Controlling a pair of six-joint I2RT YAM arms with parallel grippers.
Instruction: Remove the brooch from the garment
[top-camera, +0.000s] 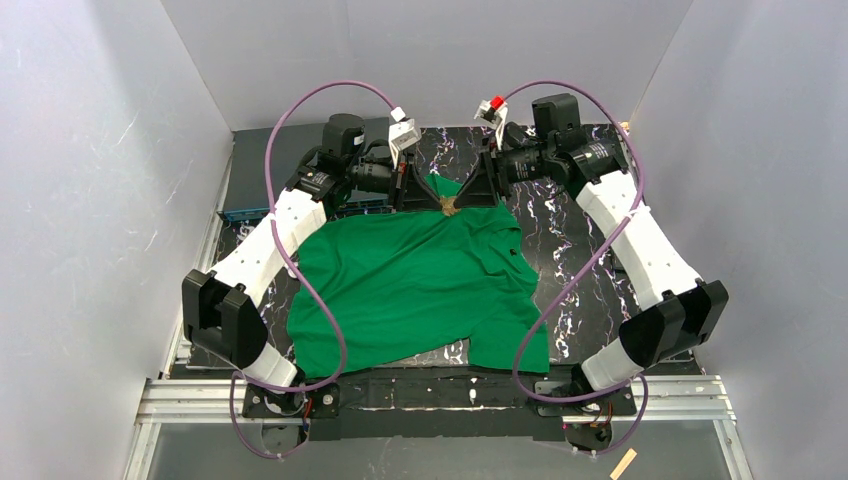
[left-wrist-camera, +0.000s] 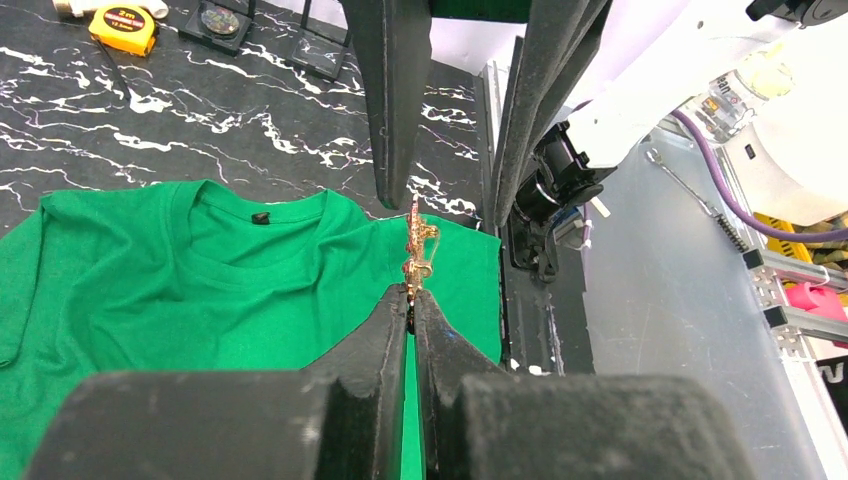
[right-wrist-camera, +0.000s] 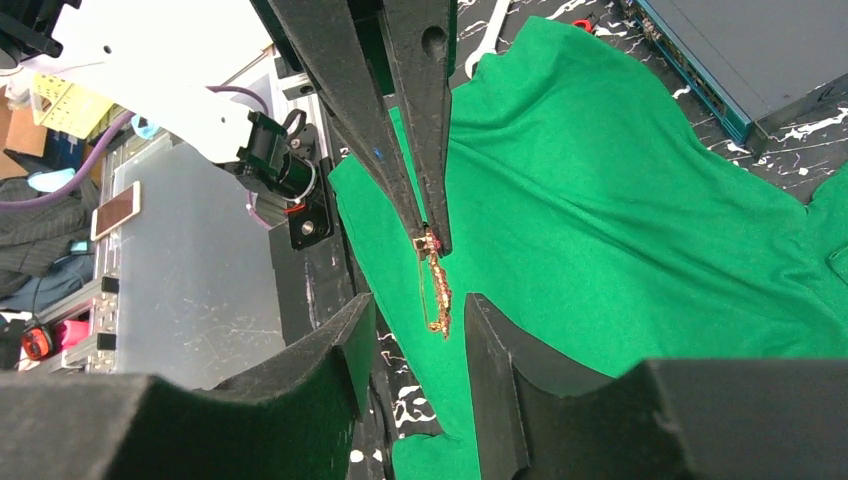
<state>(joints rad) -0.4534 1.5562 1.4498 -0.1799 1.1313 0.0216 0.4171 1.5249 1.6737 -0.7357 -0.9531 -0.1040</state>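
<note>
The green garment (top-camera: 420, 280) lies spread on the black marbled table, with its collar toward the right side. The small red-orange and gold brooch (top-camera: 449, 207) hangs over the far edge of the shirt, between the two grippers, which face each other. My left gripper (left-wrist-camera: 412, 292) is shut on one end of the brooch (left-wrist-camera: 418, 245), above the shirt (left-wrist-camera: 200, 290). My right gripper (right-wrist-camera: 420, 325) is open, with its fingers on either side of the brooch's free end (right-wrist-camera: 437, 290) and not touching it. The shirt (right-wrist-camera: 620, 220) lies below. I cannot tell whether the pin still catches the fabric.
A blue-grey box (top-camera: 245, 190) sits at the far left of the table. A yellow tape measure (left-wrist-camera: 123, 27) and small black stands lie toward the right side, and a wrench (right-wrist-camera: 487, 35) lies to the left of the shirt. An aluminium rail (top-camera: 440, 400) runs along the near edge.
</note>
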